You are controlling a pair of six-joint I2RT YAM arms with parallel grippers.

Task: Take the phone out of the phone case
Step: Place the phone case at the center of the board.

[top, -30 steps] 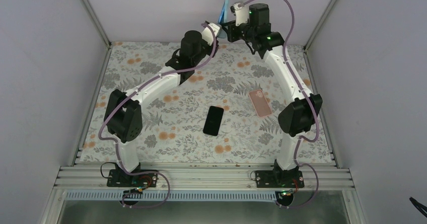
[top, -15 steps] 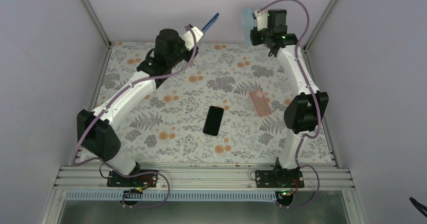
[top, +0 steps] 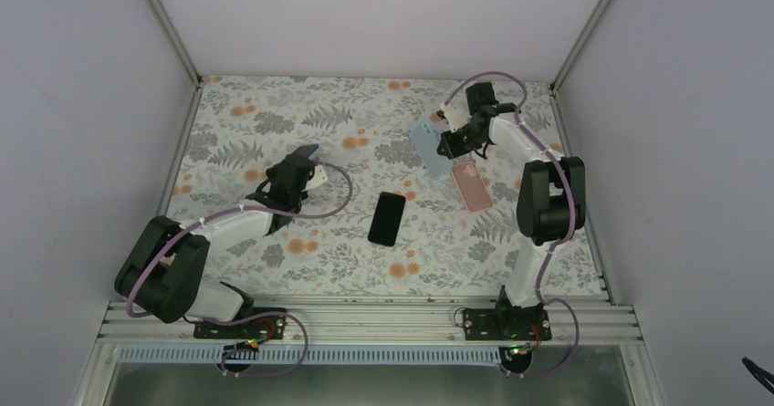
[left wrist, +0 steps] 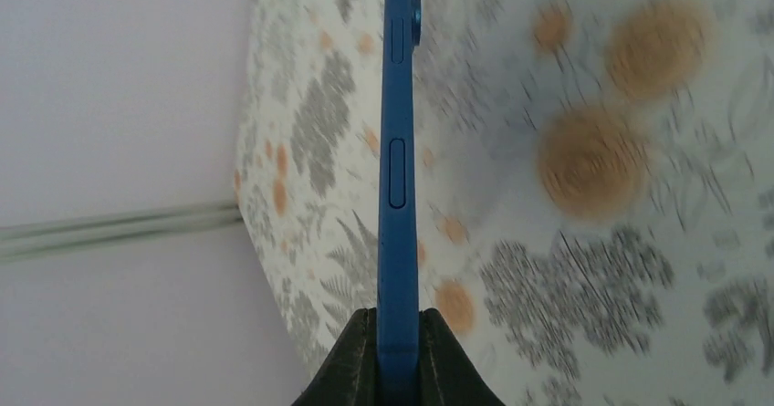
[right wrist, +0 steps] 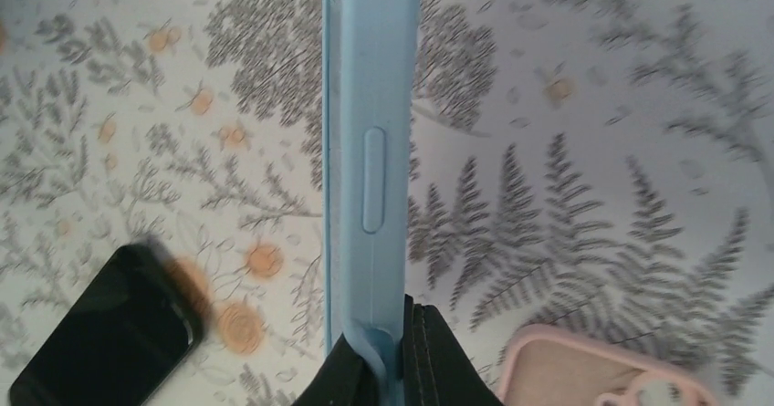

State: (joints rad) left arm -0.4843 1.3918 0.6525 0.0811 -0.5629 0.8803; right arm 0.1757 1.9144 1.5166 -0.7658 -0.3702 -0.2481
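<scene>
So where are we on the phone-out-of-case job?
Done: the blue phone is out of the light blue case; they are held well apart. In hand: the left gripper clamps the phone edge-on and the right gripper clamps the case. Neither looks set down yet. Left: put both down. A black phone and a pink case already lie separate on the mat.

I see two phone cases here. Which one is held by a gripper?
The light blue case: the right gripper is shut on its edge, while the pink case lies flat on the table with nothing gripping it.
</scene>
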